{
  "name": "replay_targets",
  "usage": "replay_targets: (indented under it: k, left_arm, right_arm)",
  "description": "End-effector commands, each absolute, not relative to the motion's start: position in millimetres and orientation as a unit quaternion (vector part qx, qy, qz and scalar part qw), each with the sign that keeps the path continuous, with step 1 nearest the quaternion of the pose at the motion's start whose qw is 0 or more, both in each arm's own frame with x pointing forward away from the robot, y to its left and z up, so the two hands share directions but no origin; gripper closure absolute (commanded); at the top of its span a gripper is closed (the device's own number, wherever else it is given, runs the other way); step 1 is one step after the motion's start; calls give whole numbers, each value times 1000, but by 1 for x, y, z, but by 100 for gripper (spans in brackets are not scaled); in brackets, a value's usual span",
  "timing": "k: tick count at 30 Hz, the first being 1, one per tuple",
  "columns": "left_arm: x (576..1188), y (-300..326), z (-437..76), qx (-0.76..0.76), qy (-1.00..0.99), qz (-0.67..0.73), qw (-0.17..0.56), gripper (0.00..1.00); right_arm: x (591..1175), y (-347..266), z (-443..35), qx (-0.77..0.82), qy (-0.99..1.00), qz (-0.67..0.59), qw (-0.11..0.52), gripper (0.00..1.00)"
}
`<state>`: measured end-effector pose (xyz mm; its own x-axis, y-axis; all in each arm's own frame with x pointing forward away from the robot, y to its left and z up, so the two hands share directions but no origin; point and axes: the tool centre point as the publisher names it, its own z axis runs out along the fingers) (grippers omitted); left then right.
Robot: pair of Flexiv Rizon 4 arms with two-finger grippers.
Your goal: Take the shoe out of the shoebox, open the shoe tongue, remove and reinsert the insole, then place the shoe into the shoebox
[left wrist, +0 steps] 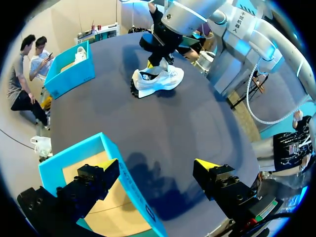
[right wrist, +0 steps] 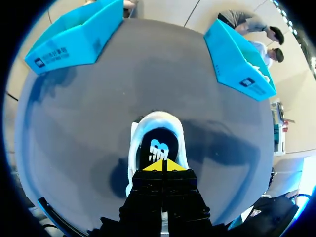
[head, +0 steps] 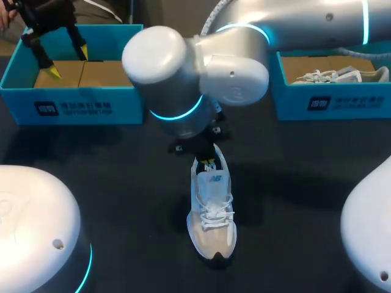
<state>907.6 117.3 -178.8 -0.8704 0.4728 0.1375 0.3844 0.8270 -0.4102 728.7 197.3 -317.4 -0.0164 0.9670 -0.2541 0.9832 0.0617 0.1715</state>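
A white sneaker lies in the middle of the dark table, toe toward the front edge. My right arm comes across from the back right, and its gripper stands at the shoe's heel opening. In the right wrist view the right gripper is shut, its yellow tips together just over the dark insole inside the shoe. My left gripper hangs open over the empty blue shoebox at the back left. In the left wrist view the left gripper straddles that shoebox's wall, far from the sneaker.
A second blue shoebox at the back right holds another white shoe. My right arm's large elbow joint hangs above the table's middle. The white arm bases fill both front corners.
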Motion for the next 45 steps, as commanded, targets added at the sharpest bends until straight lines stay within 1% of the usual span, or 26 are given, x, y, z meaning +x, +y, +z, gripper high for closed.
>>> replay_targets:
  k: [1, 18, 28, 33, 40, 45]
  left_arm:
    - [907, 118, -178, -226, -949, 187, 117, 0]
    - [907, 118, -178, -226, -949, 187, 117, 0]
    - [907, 118, -178, -226, -949, 187, 117, 0]
    - [907, 118, -178, -226, -949, 187, 117, 0]
    - [907, 118, -178, -226, -949, 187, 117, 0]
    - [907, 118, -178, -226, -949, 187, 117, 0]
  right_arm:
    - [723, 193, -326, 686, 710, -31, 157, 100]
    - [712, 172, -373, 697, 698, -67, 150, 100]
    - [715, 172, -395, 697, 697, -88, 142, 100]
    - [716, 178, -395, 695, 703, -80, 131, 100]
    - [717, 175, -373, 690, 701, -69, 167, 100]
    - [720, 167, -381, 692, 698, -71, 167, 100]
